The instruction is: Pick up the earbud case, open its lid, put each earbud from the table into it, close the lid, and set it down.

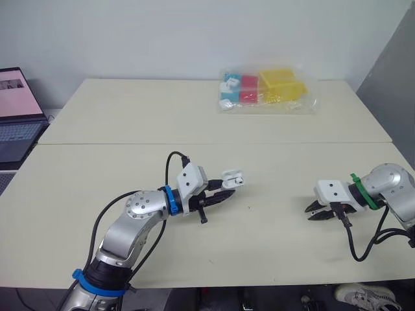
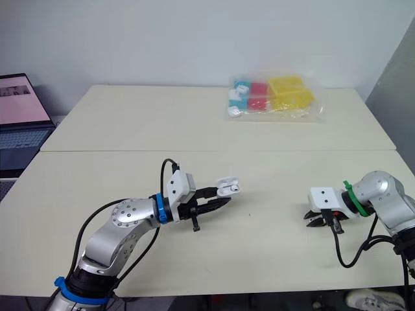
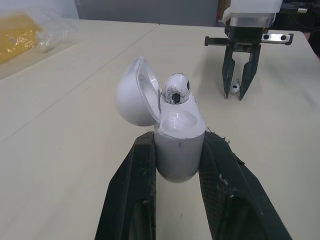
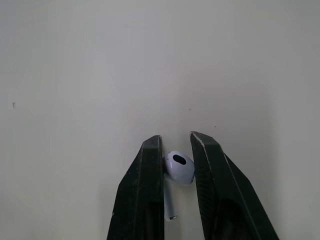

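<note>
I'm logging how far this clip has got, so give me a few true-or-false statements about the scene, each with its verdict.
1. The lid of the earbud case stands open. True.
2. The left gripper holds the earbud case. True.
3. Both earbuds are already in the case. False: one earbud sits in it, and the second earbud is at the right gripper, down by the table.
4. The laptop is on the robot's right. False: it sits at the robot's far left.
</note>
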